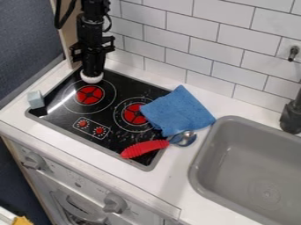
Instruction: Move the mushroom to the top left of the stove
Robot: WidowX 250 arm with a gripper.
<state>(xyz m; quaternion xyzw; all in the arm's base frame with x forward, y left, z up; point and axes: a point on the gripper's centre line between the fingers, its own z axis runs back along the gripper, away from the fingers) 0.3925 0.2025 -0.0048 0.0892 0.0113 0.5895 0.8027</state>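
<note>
Your mushroom (92, 80), smooth, white and rounded, shows at the tip of the gripper (93, 74), by the back-left part of the glossy stove (111, 119); you can't tell whether it's gripped. Mind the tiled wall (197, 44) behind; soft blue cloth (179, 112) overlaps the stove's right edge.

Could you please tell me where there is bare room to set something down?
The white counter is bare between the stove's near right corner and the sink, and between the blue cloth and tiled wall. It's crowded around the cloth and red-handled utensil, and where the gripper and mushroom occupy the stove's far left.
</note>
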